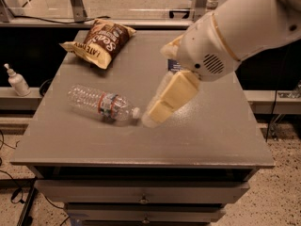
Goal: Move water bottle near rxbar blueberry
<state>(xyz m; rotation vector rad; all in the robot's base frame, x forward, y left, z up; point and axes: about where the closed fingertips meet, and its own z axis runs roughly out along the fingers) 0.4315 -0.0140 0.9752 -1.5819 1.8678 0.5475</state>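
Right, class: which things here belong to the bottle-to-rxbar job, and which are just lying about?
Job:
water bottle, lying on its side
rxbar blueberry, mostly hidden behind the arm
gripper, beside the bottle's cap

Lying about:
chip bag
pump bottle, off the table

The hand (150, 118) by the water bottle (101, 104) mostly hides rxbar blueberry (173, 66).

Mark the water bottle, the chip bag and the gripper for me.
water bottle (107, 106), camera view, on its label band.
chip bag (101, 42), camera view, middle of its front.
gripper (153, 116), camera view, at its tip end, beside the bottle's cap.
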